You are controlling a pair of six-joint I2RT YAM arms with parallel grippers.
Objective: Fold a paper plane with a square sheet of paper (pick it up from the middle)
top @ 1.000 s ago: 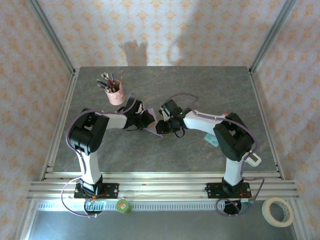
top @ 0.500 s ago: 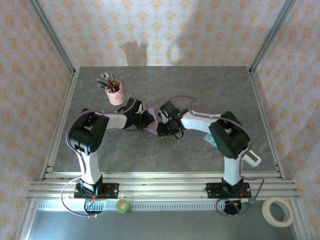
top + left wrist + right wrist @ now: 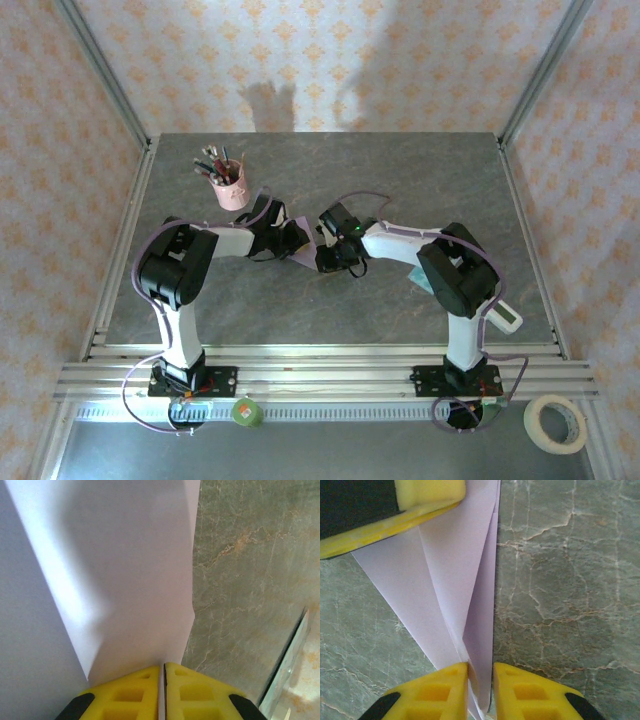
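Note:
The pale lilac paper (image 3: 301, 241), folded into a narrow dart with a centre crease, lies on the table between my two grippers. My left gripper (image 3: 289, 238) is shut on one edge of it; in the left wrist view the yellow jaws (image 3: 163, 666) pinch the sheet (image 3: 125, 580). From the right, my right gripper (image 3: 326, 252) closes on the pointed end: its jaws (image 3: 481, 665) hold the folded layers (image 3: 455, 580) between them with a narrow gap. One of the left gripper's yellow fingers (image 3: 420, 500) appears at the top of the right wrist view.
A pink pen cup (image 3: 231, 188) stands at the back left, close behind the left arm. A small teal-and-white packet (image 3: 422, 280) lies beside the right arm. A tape roll (image 3: 556, 422) and a green object (image 3: 246, 411) sit below the table's front rail.
The right gripper has shifted slightly left, toward the left gripper, over the paper. The left arm has stayed put.

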